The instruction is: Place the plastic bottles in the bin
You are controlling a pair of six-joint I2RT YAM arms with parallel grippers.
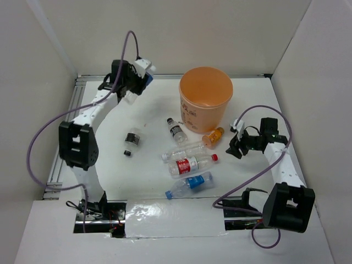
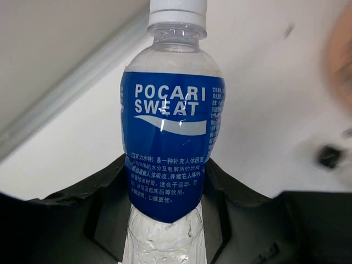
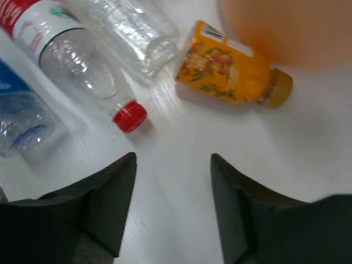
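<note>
The left gripper (image 1: 136, 82) grips one blue-label bottle (image 2: 171, 137); the right gripper (image 3: 173, 165) is wide open, empty. Six bottles (image 1: 192, 164) lie near one bin (image 1: 206, 118).

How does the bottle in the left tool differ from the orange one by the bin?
The Pocari Sweat bottle is clamped in the left tool; the orange bottle lies on its side on the table beside the bin. The Pocari Sweat bottle is clear with a blue label and white cap; the orange bottle is orange with an amber cap. Both are capped and outside the bin.

Bright, soft light; the bin (image 3: 297, 27) seems blurred.
</note>
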